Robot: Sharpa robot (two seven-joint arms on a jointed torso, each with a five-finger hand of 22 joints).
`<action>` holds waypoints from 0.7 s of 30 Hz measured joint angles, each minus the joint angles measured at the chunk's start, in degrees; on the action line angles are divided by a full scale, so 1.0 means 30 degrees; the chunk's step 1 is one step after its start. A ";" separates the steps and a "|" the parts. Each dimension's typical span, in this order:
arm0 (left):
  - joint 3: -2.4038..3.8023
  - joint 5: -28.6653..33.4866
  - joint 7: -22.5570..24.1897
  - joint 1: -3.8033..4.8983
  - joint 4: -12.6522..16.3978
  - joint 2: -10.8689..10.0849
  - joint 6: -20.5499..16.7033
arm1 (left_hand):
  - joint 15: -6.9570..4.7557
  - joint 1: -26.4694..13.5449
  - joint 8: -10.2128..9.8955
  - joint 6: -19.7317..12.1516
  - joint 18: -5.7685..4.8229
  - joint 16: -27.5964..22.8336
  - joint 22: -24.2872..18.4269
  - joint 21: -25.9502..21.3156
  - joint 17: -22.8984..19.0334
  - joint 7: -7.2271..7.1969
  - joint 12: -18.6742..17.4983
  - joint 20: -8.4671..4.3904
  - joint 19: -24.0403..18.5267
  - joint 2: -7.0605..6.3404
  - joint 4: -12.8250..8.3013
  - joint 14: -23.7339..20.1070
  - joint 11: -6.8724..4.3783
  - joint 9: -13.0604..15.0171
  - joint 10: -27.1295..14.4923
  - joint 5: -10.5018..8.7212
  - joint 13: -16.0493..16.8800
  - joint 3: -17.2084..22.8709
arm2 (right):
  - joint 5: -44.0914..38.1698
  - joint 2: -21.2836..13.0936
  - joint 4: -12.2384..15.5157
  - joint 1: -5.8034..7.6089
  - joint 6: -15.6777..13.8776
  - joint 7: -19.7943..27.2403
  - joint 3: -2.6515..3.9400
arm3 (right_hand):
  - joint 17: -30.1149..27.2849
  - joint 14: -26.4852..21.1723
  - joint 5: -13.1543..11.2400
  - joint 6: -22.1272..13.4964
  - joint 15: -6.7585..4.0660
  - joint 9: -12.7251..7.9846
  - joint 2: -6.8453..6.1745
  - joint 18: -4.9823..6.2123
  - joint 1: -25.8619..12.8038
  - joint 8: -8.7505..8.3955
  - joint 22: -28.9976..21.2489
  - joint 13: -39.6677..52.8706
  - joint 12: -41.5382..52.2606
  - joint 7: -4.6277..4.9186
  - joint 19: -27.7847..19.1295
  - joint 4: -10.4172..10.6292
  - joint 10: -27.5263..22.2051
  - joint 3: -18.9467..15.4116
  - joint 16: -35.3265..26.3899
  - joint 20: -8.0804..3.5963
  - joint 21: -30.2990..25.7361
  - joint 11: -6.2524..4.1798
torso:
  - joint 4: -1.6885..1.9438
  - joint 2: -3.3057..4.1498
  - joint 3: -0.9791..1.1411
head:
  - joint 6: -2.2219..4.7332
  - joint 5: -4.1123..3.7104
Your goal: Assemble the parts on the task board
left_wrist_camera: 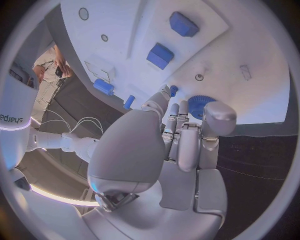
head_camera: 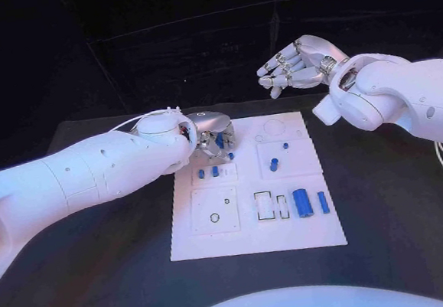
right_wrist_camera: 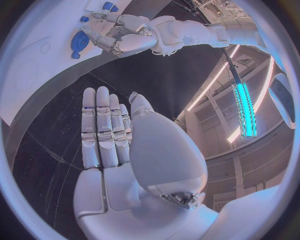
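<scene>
Left hand [head_camera: 213, 137] hovers fingers-down over a blue gear [left_wrist_camera: 199, 105] at the task board's [head_camera: 259, 242] far-left corner, grasp unclear; right hand [head_camera: 294, 63] open, aloft; gear looks light, rigid, slick, so pinch the rim.

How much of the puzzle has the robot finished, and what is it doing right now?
Not much looks finished: several small blue parts are lying loose on the white task board. The left hand is down at the board's far corner, its fingers next to a round blue gear; whether they grip it is hard to tell. The right hand hangs above the table, holding nothing. Nearly all the placing seems left.
</scene>
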 measured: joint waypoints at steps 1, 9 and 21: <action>0.0000 -0.0018 0.0002 -0.0010 -0.0029 0.0019 0.0007 | -0.0037 -0.0036 0.0000 0.0097 0.0001 0.0015 0.0081 0.0095 0.0000 0.0004 0.0000 -0.0029 0.0029 0.0036 -0.0051 0.0037 -0.0021 -0.0020 0.0112 0.0000 -0.0031 0.0051 | 0.0000 0.0006 -0.0002 0.0000 0.0000 0.0000 0.0000 | 0.0000 0.0000 0.0000 0.0000 0.0000 0.0001 0.0000 -0.0001 0.0000 0.0000 0.0000 0.0000 0.0000 0.0000 0.0000 0.0000 0.0000 0.0000 0.0000 0.0000 0.0000 0.0001 | 0.0002 0.0000 0.0002 | 0.0000 -0.0002; 0.0004 -0.0119 0.0155 -0.0128 -0.0227 0.0233 -0.0005 | -0.0203 0.0199 -0.0208 0.0918 0.0000 0.0131 0.0693 0.0712 0.0018 -0.0242 -0.0603 -0.0127 0.0265 0.0272 -0.0250 0.0055 -0.0221 -0.0106 0.1219 0.0000 -0.0480 0.0892 | 0.0000 0.0062 -0.0014 0.0000 0.0000 0.0004 0.0000 | 0.0000 0.0000 0.0000 0.0000 0.0000 0.0001 0.0000 -0.0001 0.0000 0.0000 -0.0025 -0.0022 0.0000 0.0000 0.0000 0.0000 0.0000 0.0000 0.0000 0.0000 -0.0075 0.0000 | 0.0004 0.0000 0.0004 | -0.0004 -0.0026; 0.0004 -0.0171 0.0259 -0.0278 -0.0544 0.0455 0.0064 | -0.0201 0.0199 -0.0516 0.1265 -0.0286 0.0206 0.1155 0.1093 -0.0070 -0.0303 -0.1317 -0.0191 0.0329 0.0272 -0.0306 0.0056 -0.0305 -0.0248 0.1801 0.0000 -0.0875 0.1470 | 0.0000 0.0066 -0.0016 0.0000 0.0003 0.0004 0.0000 | 0.0000 0.0000 0.0000 0.0000 0.0000 0.0000 0.0000 -0.0001 0.0000 0.0000 -0.0023 -0.0019 0.0000 0.0000 0.0000 0.0000 0.0000 0.0000 0.0001 0.0000 -0.0075 0.0000 | 0.0013 0.0000 0.0007 | -0.0103 -0.0066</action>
